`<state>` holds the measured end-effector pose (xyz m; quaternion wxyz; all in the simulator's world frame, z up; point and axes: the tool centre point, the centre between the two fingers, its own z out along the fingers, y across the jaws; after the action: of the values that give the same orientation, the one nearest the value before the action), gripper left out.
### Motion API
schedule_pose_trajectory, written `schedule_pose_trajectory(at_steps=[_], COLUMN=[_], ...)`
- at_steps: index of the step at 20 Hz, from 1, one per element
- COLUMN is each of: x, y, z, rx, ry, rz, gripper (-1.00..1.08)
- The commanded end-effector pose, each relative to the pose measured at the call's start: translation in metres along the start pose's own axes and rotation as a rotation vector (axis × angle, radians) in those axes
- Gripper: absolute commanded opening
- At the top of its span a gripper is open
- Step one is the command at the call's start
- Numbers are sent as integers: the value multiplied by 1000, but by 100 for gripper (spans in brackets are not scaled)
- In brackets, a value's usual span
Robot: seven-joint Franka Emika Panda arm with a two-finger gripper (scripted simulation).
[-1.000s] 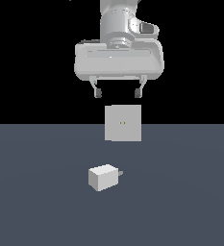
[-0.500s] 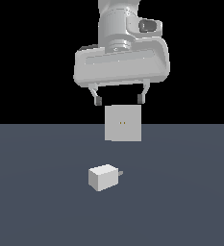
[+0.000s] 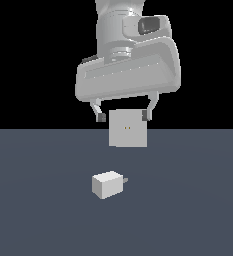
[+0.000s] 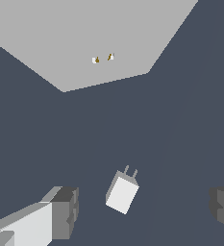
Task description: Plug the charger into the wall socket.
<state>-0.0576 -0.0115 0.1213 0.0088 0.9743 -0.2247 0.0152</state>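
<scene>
Lowered and nearer than a second ago — gripper [image 3: 123,116] spread wide, holding nothing. Below it, charger [image 3: 107,184] on counter [image 3: 38,210], prongs toward wall socket [image 3: 128,129]. Best to centre over charger, turn to match its skew — then descend.

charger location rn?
Exterior view: the charger lies on the floor in front of the wall socket, slightly toward that view's left, prongs pointing right.
</scene>
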Motion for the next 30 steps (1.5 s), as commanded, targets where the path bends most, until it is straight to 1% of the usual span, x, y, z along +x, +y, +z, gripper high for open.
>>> schedule_pose_trajectory(at_steps=[1, 11, 17, 23, 30], x=[-7, -30, -40, -46, -48], y=[1, 0, -2, -4, -5], z=[7, 33, 46, 54, 58], rx=[-2, -12, -17, -20, -22], ry=[9, 42, 57, 66, 69], rz=[58, 272, 372, 434, 459], gripper=[100, 100, 100, 100, 100])
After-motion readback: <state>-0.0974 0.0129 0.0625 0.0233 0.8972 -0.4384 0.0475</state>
